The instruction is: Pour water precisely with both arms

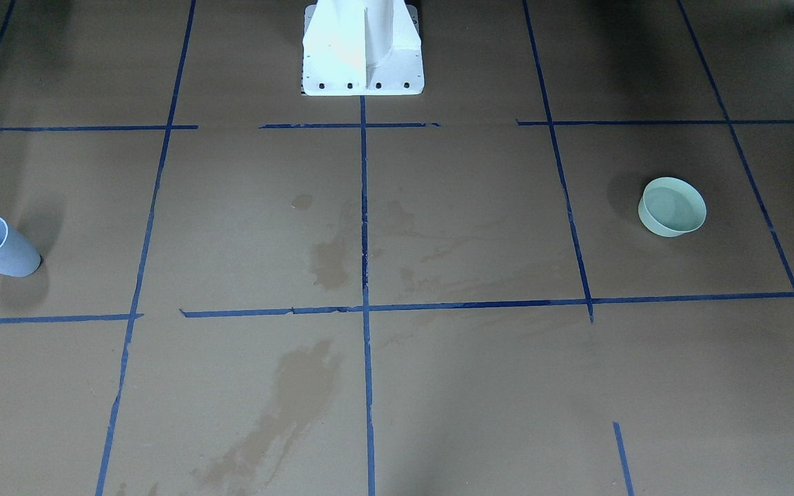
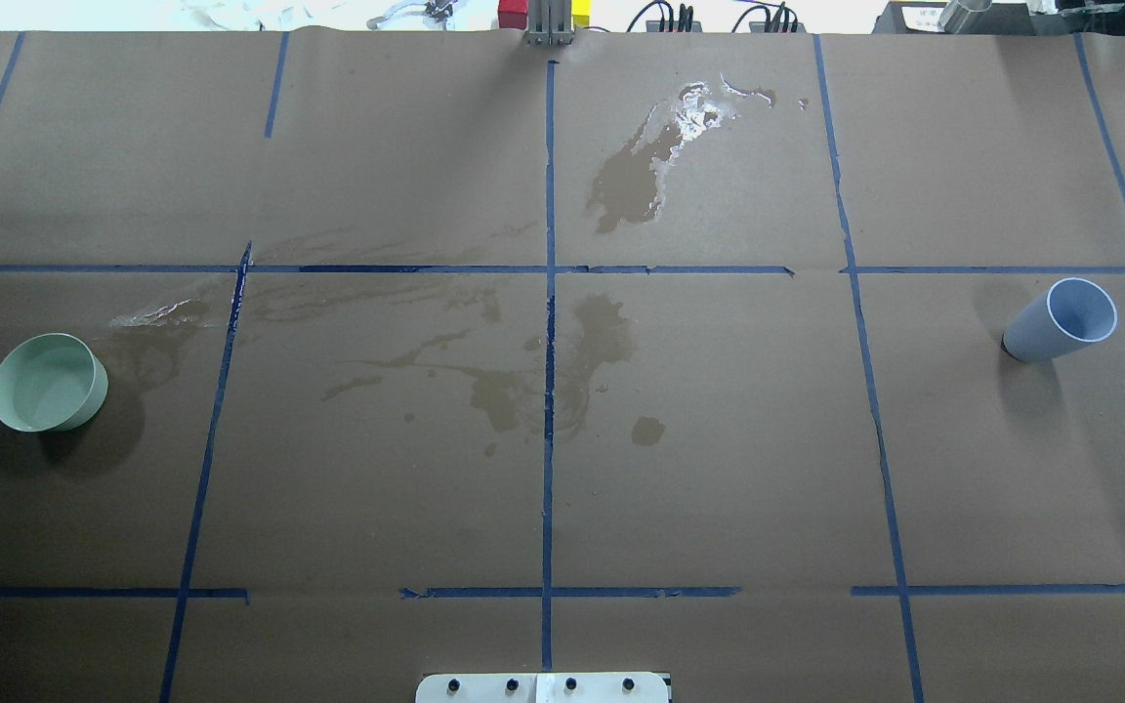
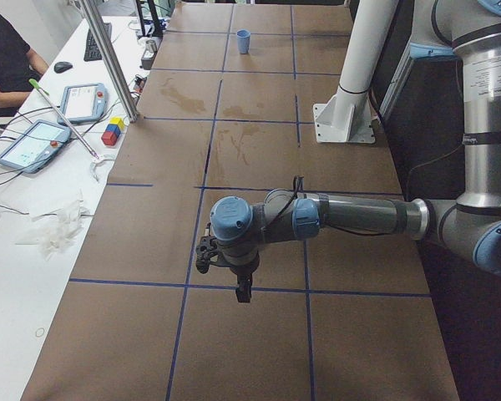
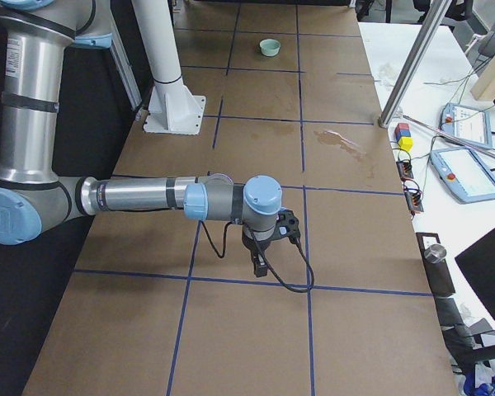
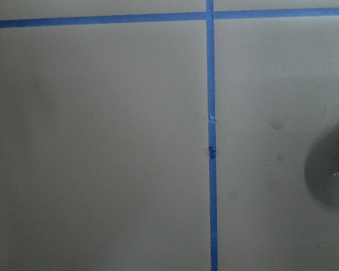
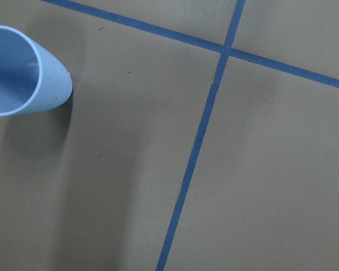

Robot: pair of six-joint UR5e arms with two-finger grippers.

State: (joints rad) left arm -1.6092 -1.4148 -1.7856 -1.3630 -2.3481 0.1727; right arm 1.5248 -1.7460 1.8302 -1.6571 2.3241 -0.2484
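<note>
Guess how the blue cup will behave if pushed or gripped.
The blue cup is tall with a narrower base, so a push near the rim would probably tip it. Its wall looks smooth and rigid, likely plastic, so it may slip in a light grip. Whether it is full is unclear, so its weight is uncertain.

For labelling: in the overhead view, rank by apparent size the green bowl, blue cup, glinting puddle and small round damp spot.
Largest: glinting puddle.
Then green bowl and blue cup, about alike, so unranked.
Smallest: small round damp spot.
</note>
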